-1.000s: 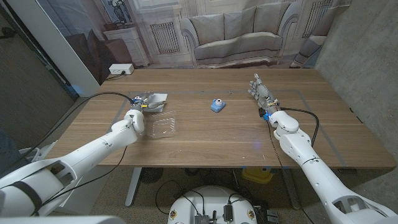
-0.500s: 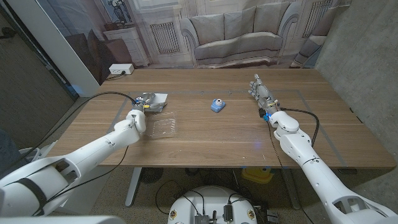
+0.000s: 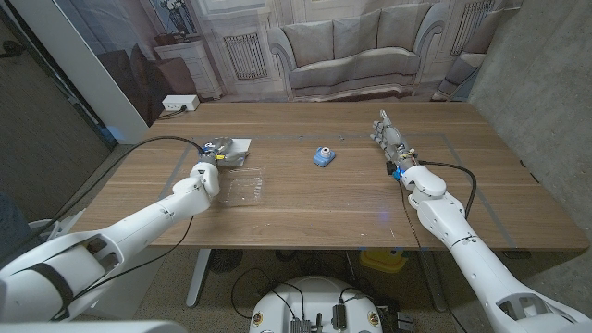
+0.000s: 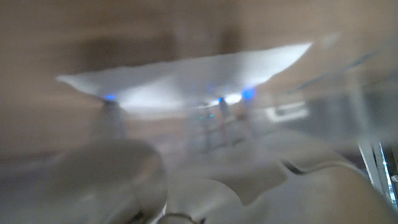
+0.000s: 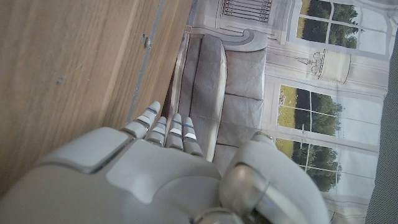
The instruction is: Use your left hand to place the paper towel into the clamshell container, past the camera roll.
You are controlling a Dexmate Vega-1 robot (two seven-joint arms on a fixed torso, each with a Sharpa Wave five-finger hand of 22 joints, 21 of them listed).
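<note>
Head view: the left hand [image 3: 218, 153] reaches onto the paper towel [image 3: 237, 148], which lies on the worktop [image 3: 324, 199] just beyond the open clamshell container [image 3: 241, 188]; the camera roll [image 3: 323, 157] sits well off toward the right hand [image 3: 387, 134], whose fingers are straight, together, holding nothing.

Left wrist view: too blurred to tell whether the fingers pinch the white paper towel [image 4: 186, 78].

Right wrist view: the right hand's fingers [image 5: 166, 130] extend side by side.

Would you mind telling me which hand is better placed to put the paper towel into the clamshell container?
Left. The left hand is already at the paper towel, right beside the clamshell container. The right hand stands across the table, beyond the camera roll.
</note>
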